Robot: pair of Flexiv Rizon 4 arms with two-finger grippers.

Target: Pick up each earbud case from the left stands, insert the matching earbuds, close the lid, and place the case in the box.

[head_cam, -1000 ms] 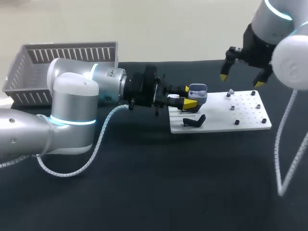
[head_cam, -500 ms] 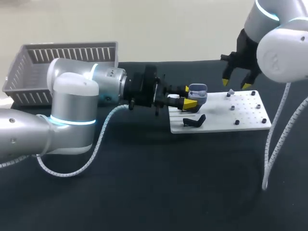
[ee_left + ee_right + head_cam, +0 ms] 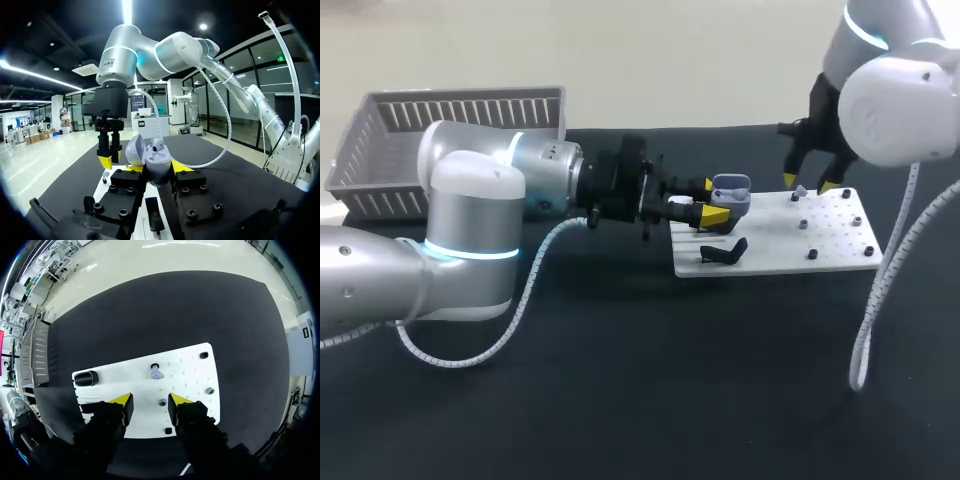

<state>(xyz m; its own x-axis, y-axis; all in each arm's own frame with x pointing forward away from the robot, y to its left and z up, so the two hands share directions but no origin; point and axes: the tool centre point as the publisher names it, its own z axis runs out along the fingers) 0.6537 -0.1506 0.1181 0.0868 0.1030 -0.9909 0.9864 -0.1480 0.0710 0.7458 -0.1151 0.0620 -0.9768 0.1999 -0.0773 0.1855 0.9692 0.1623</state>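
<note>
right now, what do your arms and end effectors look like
The left arm and right arm are rounded silver-white tubes with glowing cyan joint rings and a white spiral cable each. The left end effector and right end effector are black with two yellow-tipped fingers.

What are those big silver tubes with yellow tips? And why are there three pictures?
They are two robot arms, a left arm and a right arm, at a black table. One picture looks down from above. The round ones come from a camera on each wrist. Each arm ends in a gripper with two yellow-tipped fingers. The left gripper holds a small grey case, lid open. The right gripper hangs open over a white board, near a tiny earbud. A grey basket stands at the left.
</note>
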